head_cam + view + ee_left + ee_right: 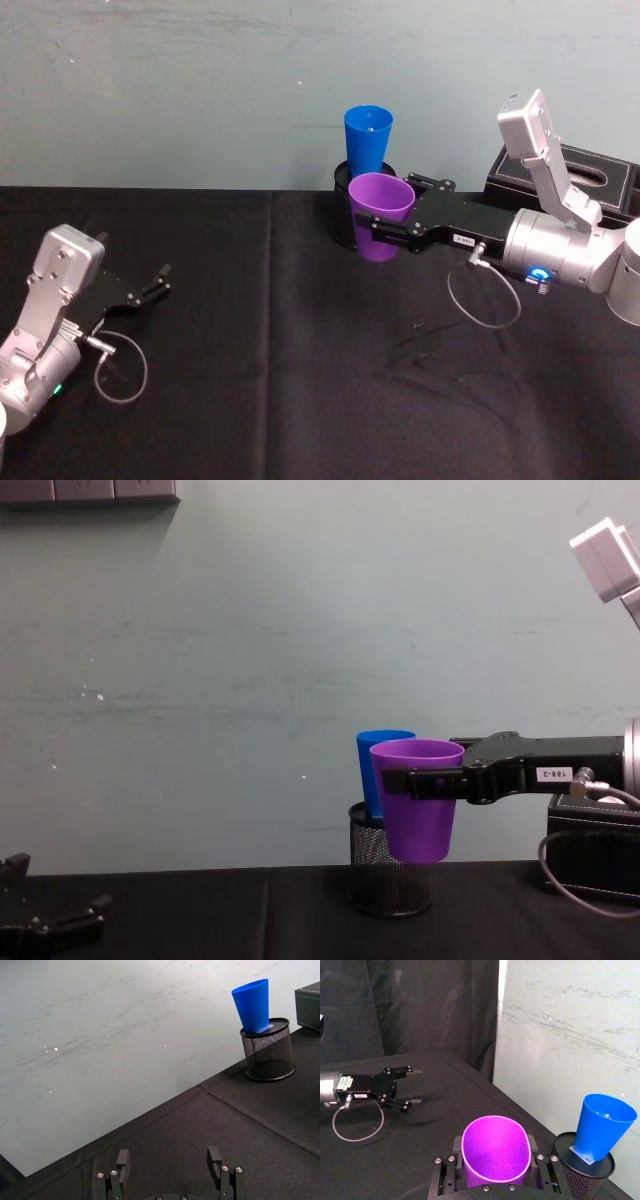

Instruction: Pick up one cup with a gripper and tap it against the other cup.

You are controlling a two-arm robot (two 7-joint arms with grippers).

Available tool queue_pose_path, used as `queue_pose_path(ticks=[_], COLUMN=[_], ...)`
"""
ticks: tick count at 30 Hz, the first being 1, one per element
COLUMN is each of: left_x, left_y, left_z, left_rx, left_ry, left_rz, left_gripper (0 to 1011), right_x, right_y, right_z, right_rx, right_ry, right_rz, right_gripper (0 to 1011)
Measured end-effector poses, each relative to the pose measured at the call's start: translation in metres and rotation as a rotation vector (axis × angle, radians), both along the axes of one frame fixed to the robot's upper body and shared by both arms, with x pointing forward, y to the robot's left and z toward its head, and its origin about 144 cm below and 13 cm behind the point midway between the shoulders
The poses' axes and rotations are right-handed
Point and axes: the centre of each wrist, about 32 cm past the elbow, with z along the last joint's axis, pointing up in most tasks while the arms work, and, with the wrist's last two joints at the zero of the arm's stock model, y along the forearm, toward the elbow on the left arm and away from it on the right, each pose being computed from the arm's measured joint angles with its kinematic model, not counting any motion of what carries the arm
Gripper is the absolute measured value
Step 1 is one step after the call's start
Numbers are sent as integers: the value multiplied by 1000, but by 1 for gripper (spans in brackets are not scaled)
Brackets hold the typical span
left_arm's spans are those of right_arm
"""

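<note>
Reaching in from the right edge of the bench, the right gripper is pinched on the purple cup, one black finger pressed to each side of the wall a little below the rolled rim. The cup is held upright, mouth up, and is lifted clear of the black cloth; in the chest view its base is seen hanging above the bench top. Nothing is seen inside it in the right wrist view.

The blue cup is set on the closed top of the black mesh holder, which is placed near the rear edge of the bench, somewhat right of the middle. The cup's narrow base is rested on the holder and its whole body is left standing above it, mouth up and leaning slightly. As far as its inside can be seen, it is empty.

The purple cup is held just in front of the holder, on the side nearer the robot, its rim lower than the blue cup's rim. A gap between the two cups is shown in the right wrist view.

A black box is placed at the rear right corner of the bench, behind the right arm.

The left gripper is parked low near the left edge of the bench, well apart from the cups, its fingers spread and nothing held between them.
</note>
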Motion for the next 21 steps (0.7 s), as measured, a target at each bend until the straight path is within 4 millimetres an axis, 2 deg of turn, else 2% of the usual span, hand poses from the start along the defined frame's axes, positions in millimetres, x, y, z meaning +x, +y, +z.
queue_pose_path(ticks=[21], left_x=[0], left_y=[0], left_z=[0], left_rx=[0], left_ry=[0], left_rz=[0], left_gripper=[1011], right_x=[0], right_y=[0], right_z=[0], right_rx=[0], right_ry=[0], right_rz=[0], right_gripper=[718])
